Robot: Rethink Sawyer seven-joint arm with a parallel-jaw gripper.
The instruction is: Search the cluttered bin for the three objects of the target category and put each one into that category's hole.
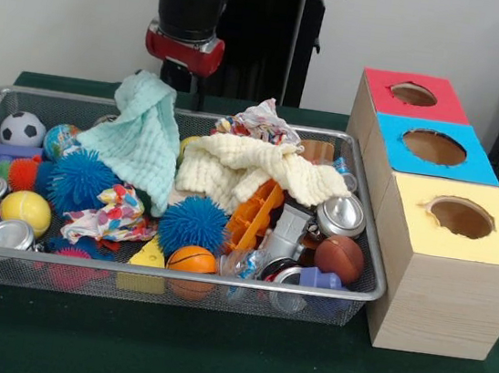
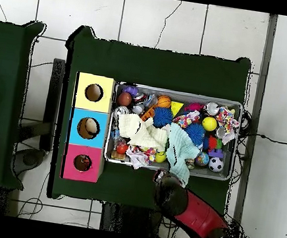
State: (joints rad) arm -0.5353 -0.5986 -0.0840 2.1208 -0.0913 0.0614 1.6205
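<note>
- Gripper [image 1: 164, 83] hidden behind a mint-green cloth [image 1: 141, 140]; cannot tell its state.
- Cloth draped down into the wire bin [image 1: 366, 243], beside a cream cloth [image 1: 252, 170].
- Two blue spiky balls [image 1: 191, 223], a small basketball [image 1: 193, 260], a yellow ball [image 1: 25, 210] and cans [image 1: 341, 215] jumbled in the bin.
- Just beside the bin, a box with red [image 1: 413, 94], blue [image 1: 433, 146] and yellow [image 1: 460, 217] holes.

Bin [image 1: 359, 298] crammed, cloths [image 1: 233, 171] draped over toys; box holes [image 1: 434, 146] unobstructed from above
</note>
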